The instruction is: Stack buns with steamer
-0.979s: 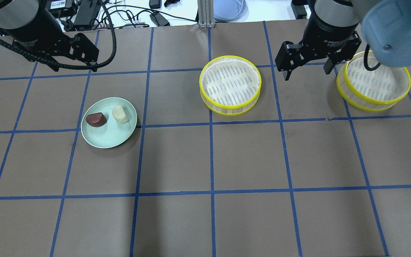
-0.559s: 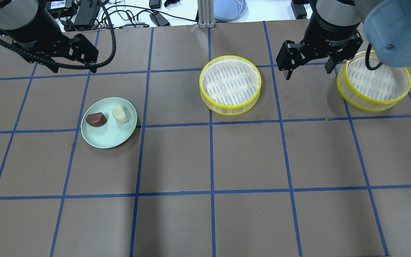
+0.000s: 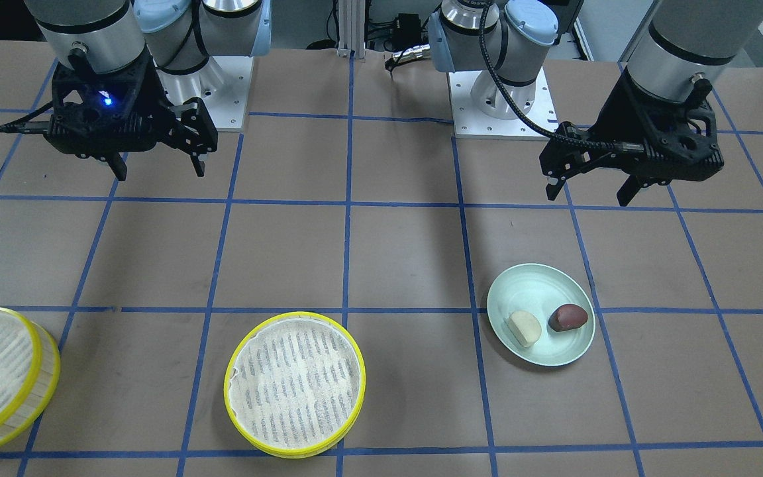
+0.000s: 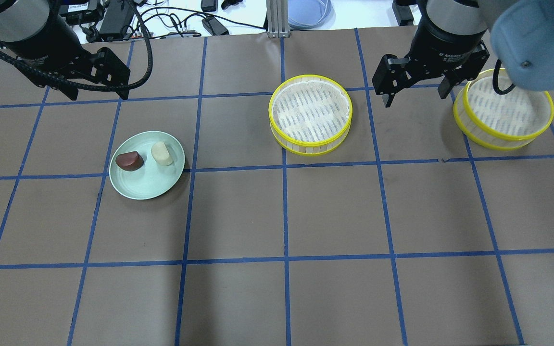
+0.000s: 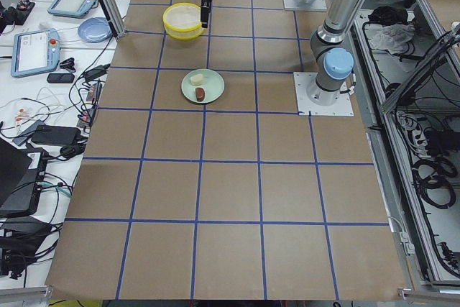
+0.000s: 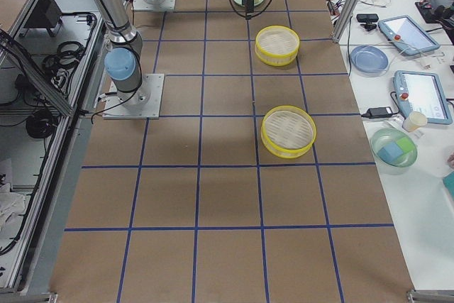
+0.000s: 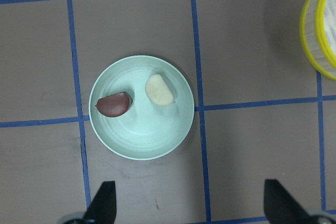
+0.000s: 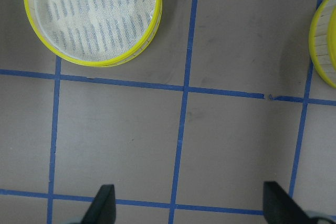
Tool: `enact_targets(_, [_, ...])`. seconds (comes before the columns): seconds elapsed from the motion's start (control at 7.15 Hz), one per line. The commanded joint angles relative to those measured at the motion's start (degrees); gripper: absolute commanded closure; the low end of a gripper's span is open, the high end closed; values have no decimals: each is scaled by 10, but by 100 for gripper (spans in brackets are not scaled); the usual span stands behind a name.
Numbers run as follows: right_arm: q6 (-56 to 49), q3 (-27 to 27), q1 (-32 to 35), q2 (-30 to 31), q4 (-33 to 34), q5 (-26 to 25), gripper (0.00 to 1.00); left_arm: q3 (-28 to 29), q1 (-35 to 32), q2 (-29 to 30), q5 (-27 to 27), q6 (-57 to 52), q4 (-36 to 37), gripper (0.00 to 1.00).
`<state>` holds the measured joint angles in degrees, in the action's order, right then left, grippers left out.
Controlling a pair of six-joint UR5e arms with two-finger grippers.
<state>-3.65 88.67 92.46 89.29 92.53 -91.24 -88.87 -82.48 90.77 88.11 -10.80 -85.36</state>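
A cream-beige bun (image 4: 162, 154) and a dark reddish-brown bun (image 4: 129, 161) lie side by side on a pale green plate (image 4: 147, 186). The left wrist view shows them from above: brown bun, cream bun. One steamer tray (image 4: 310, 111) stands mid-table, the other (image 4: 505, 115) at the right. Both hold only their cloth liners. My left gripper (image 4: 98, 93) hangs open and empty behind the plate. My right gripper (image 4: 419, 98) hangs open and empty between the two trays, above bare table (image 8: 189, 129).
Blue tape lines divide the brown table cover into squares. Cables and power bricks (image 4: 161, 19) lie past the far edge. A side bench with tablets and bowls (image 6: 397, 147) runs along that side.
My left gripper has barely moved above the plate's far side. My right gripper has barely moved. Buns, plate and trays are where they were.
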Motion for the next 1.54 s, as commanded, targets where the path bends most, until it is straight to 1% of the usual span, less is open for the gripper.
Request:
enact_targets(0.0, [0, 0, 0, 0, 0, 0, 0, -13, 3, 9, 0, -2, 4, 0])
enact_targets(0.28, [0, 0, -1, 0, 0, 0, 0, -23, 3, 12, 3, -5, 7, 0])
enact_targets(0.56, [0, 0, -1, 0, -1, 0, 0, -35, 3, 19, 0, -46, 10, 0])
enact_targets(0.84, [0, 0, -2, 0, -1, 0, 0, -65, 3, 22, 4, -70, 59, 0])
enact_targets(0.98, [0, 0, -2, 0, -1, 0, 0, -69, 14, 30, 6, -65, 72, 0])
enact_targets(1.26, [0, 0, -2, 0, 0, 0, 0, -70, 49, 54, -2, -70, 72, 0])
enact_targets(1.4, [0, 0, -2, 0, -1, 0, 0, -71, 49, 79, -3, -63, 87, 0])
